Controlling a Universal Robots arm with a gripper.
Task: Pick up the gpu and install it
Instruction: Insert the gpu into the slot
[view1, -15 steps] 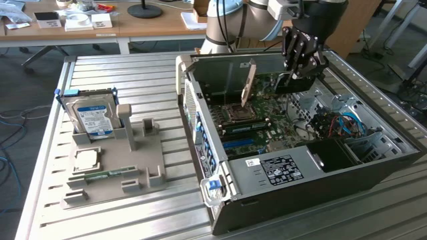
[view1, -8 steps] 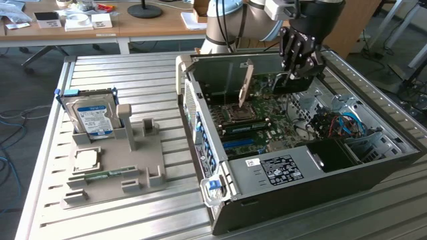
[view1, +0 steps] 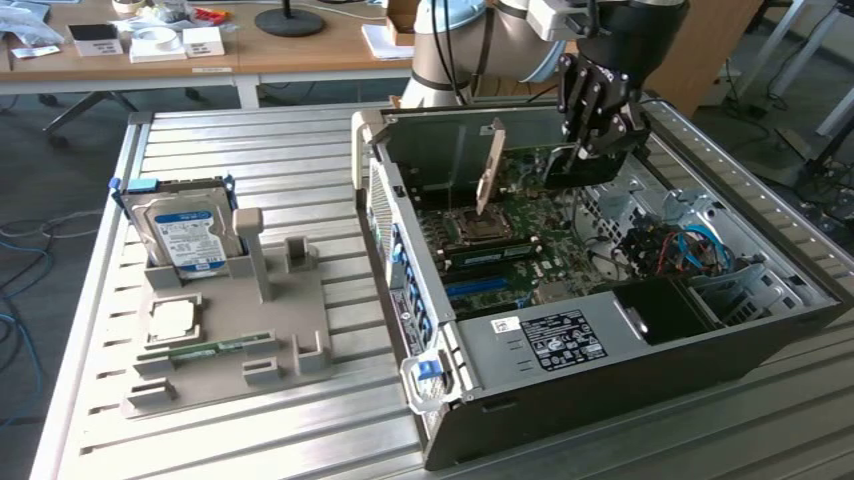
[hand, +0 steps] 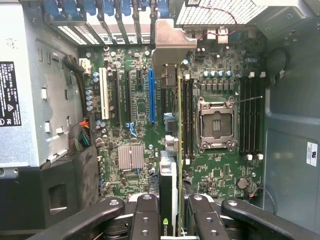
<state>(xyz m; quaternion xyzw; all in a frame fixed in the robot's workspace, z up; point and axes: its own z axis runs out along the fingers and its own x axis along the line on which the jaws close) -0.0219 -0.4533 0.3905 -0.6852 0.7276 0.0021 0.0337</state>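
My gripper (view1: 591, 135) is held above the open computer case (view1: 667, 350), over the motherboard (view1: 534, 250). It is shut on the gpu (view1: 583, 165), a thin dark card held on edge, with its pale metal bracket (view1: 491, 170) pointing toward the rear wall of the case. In the wrist view the gpu (hand: 169, 192) shows edge-on between my fingers (hand: 145, 217), and its silver bracket (hand: 167, 45) is at the far end. The card hangs above the board just beside the long blue slot (hand: 151, 95). Whether its edge touches a slot is hidden.
A bare processor socket (hand: 216, 124) and memory slots (hand: 250, 115) lie beside the card. Cables (view1: 674, 250) and a black box (view1: 667, 305) crowd the case's other side. At the exterior view's left a grey fixture (view1: 287, 330) holds a blue-labelled hard drive (view1: 187, 235) and a green memory stick (view1: 200, 350).
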